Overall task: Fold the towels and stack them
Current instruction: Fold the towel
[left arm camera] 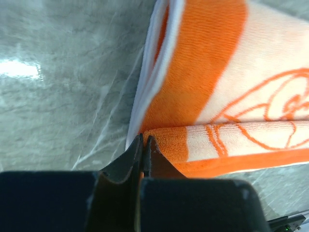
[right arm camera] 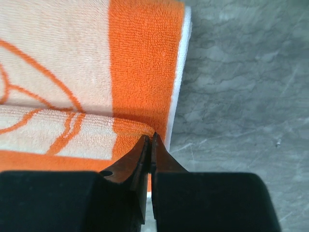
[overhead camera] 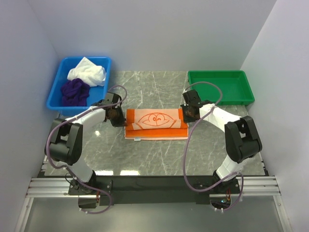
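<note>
The orange towel (overhead camera: 157, 126) with its orange cartoon print lies on the marble table between the two arms. Its far edge is raised and doubled over the layer below. My left gripper (overhead camera: 117, 116) is shut on the towel's left corner; the left wrist view has the fingertips (left arm camera: 144, 139) pressed together on the orange towel (left arm camera: 203, 72) at its fold. My right gripper (overhead camera: 186, 115) is shut on the right corner, its tips (right arm camera: 149, 138) pinching the orange towel (right arm camera: 140, 63). The white towel (overhead camera: 87, 72) and the purple towel (overhead camera: 75, 92) sit crumpled in the blue bin.
The blue bin (overhead camera: 53, 99) stands at the back left. A green tray (overhead camera: 219, 86) stands at the back right. Grey walls close in both sides and the back. Both arm bases sit on the rail along the near edge.
</note>
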Robot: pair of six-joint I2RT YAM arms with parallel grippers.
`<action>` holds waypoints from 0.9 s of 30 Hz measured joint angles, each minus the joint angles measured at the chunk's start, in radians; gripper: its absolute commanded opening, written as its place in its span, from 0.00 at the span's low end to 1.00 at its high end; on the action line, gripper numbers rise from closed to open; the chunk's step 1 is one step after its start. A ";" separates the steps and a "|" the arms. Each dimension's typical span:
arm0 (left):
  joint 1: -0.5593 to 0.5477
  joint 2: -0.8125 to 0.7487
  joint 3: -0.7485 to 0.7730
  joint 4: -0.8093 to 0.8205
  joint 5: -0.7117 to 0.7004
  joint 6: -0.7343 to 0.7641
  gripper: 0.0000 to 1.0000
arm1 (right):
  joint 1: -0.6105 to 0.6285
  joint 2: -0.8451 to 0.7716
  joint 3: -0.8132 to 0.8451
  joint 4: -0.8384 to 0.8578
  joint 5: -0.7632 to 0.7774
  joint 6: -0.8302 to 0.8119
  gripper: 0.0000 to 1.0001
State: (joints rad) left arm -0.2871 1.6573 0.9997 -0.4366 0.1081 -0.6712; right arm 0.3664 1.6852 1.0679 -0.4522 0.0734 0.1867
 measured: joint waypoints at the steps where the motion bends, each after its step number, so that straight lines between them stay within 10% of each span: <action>1: 0.000 -0.014 0.000 -0.002 -0.004 0.002 0.01 | 0.000 -0.013 0.000 0.000 0.001 0.001 0.00; 27: -0.001 -0.155 -0.055 -0.021 0.002 0.009 0.01 | 0.004 -0.153 -0.074 -0.007 -0.010 0.068 0.00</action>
State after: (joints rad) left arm -0.2878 1.5024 0.9447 -0.4572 0.1104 -0.6624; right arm 0.3706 1.5322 0.9943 -0.4595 0.0639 0.2546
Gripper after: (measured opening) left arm 0.033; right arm 0.065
